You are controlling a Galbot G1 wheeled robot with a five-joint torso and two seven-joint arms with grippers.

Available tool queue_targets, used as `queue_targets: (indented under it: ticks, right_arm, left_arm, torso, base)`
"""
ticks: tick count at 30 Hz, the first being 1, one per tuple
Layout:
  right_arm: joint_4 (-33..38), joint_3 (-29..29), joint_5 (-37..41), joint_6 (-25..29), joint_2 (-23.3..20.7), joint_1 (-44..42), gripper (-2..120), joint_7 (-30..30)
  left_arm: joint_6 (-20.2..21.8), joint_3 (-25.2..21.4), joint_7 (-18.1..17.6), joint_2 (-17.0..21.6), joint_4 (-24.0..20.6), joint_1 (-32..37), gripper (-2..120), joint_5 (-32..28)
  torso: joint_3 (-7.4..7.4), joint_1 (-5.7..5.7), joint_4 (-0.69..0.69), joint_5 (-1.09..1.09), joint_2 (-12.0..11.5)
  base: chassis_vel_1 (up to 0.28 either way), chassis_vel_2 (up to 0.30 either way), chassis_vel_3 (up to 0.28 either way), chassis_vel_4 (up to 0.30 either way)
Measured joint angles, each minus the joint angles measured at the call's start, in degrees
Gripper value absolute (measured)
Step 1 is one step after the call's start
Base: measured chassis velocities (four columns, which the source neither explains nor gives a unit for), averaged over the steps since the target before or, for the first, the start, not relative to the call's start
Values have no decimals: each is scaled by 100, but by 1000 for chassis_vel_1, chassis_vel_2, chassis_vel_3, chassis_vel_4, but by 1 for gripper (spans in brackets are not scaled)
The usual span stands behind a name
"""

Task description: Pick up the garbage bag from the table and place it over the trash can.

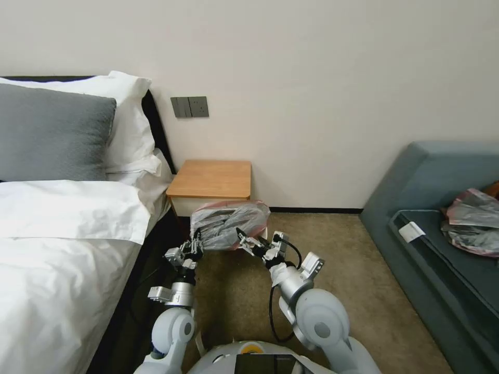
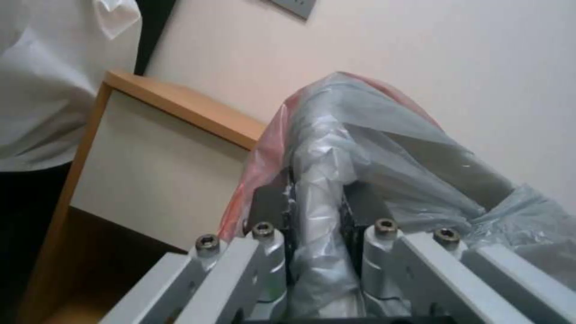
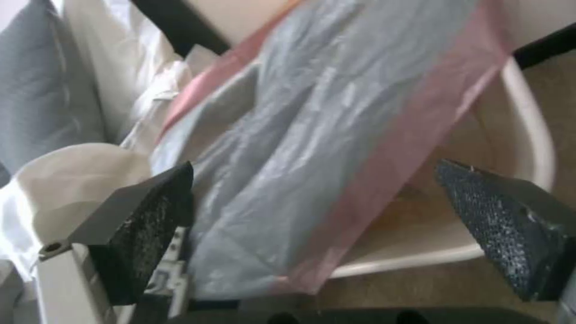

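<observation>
The garbage bag (image 1: 228,222), grey with a pinkish-red rim, hangs bunched in the air just in front of the table (image 1: 213,179). My left gripper (image 1: 196,245) is shut on a fold at the bag's left end; the left wrist view shows the plastic (image 2: 336,148) pinched between the fingers (image 2: 270,211). At the bag's right side, my right gripper (image 1: 244,240) is open, its pads (image 3: 150,225) wide apart on either side of the sheet (image 3: 312,135). The trash can's cream rim (image 3: 531,135) lies under the bag on the carpet.
A bed with white sheets (image 1: 62,234) runs along the left, close to my left arm. A blue-grey sofa (image 1: 442,244) on the right carries a heap of grey and pink bags (image 1: 475,221). Brown carpet (image 1: 338,249) lies between them.
</observation>
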Motion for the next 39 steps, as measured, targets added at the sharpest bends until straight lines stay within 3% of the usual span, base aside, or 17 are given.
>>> queue_targets:
  ticks: [17,23,33,39]
  right_arm:
    - [-337,78,-79,28,89,195,97,-168]
    - [-410,72,-267,107,98,196,78,-366]
    - [-442,32,-529,182,128,180,35,-556]
    - [-471,22,-597,206,140,180,17,-589]
  left_arm:
    - [-37,27,48,3,-9,74,11,-3]
    - [-43,66,52,-16,-2,89,11,-2]
    - [-46,46,52,-10,14,81,11,-6]
    - [-45,50,52,-12,17,79,11,-6]
  torso:
    - [0,0,-1,0,0]
    - [0,0,-1,0,0]
    - [0,0,0,0,-1]
    - [0,0,0,0,-1]
  base:
    - [0,0,0,0]
    - [0,0,0,0]
    - [0,0,0,0]
    - [0,0,0,0]
